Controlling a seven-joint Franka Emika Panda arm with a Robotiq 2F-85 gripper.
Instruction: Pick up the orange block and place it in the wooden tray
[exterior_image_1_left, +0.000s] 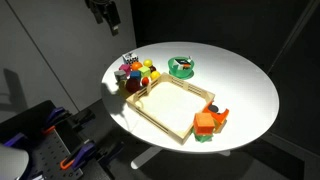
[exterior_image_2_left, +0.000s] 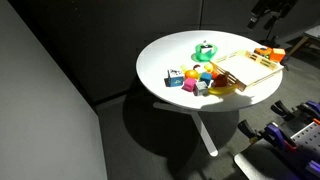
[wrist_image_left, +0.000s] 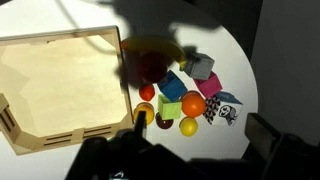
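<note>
The orange block sits on a green object next to a corner of the wooden tray, outside it. It also shows in an exterior view beside the tray. The tray is empty and fills the left of the wrist view; the orange block is out of that view. My gripper hangs high above the table over the toy pile and also shows in an exterior view. In the wrist view the gripper has its fingers wide apart, open and empty.
A pile of small toys lies beside the tray: an orange ball, a yellow ball, a green cube, a patterned cube. A green round object sits farther back. The round table's edge is close to the orange block.
</note>
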